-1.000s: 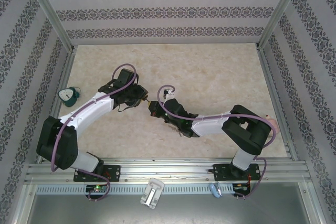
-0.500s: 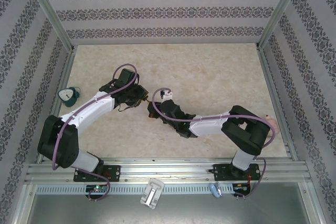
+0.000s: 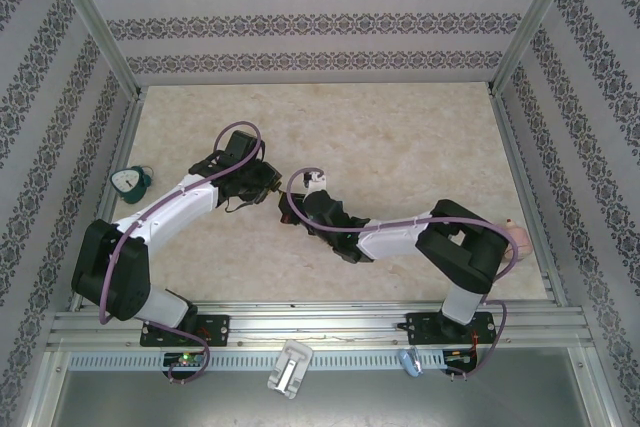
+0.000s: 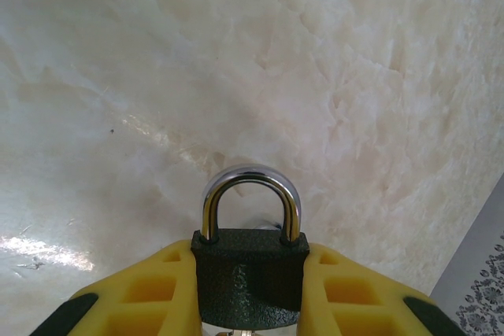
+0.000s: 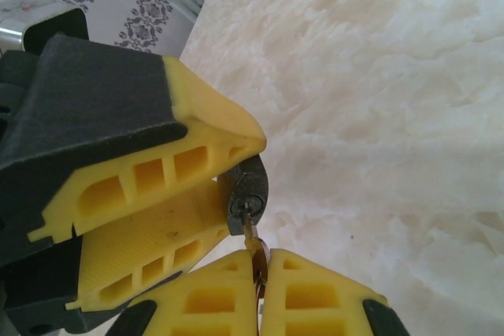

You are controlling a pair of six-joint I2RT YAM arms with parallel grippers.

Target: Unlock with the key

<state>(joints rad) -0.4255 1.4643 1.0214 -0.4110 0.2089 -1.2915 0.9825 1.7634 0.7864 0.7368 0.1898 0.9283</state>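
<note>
The padlock [image 4: 250, 261] is held off the table [image 3: 400, 137], a little left of its middle and about halfway between the near and far edges, where the two arms meet. The left gripper [image 4: 250, 293] has its jaws part-way closed and clamped on the dark body of the padlock, one yellow finger [image 4: 153, 289] pressed against each side. The steel shackle [image 4: 250, 186] points away from the wrist, and both of its legs go down into the body. In the right wrist view the underside of the padlock pokes out between the left gripper's fingers, with the keyhole facing the right gripper [image 5: 258, 287]. That gripper's jaws are closed down tight, the two yellow pads almost meeting, and they pinch the head of the key [image 5: 253, 248]. The blade of the key runs up from the pads and enters the keyhole; how deep it sits cannot be told. The key stands roughly in line with the padlock's body. From above, the right gripper comes at the padlock from the near right, with its tips just beside those of the left gripper. A small teal object [image 3: 130, 183] lies on the table at its left edge, just beside the left arm.
</note>
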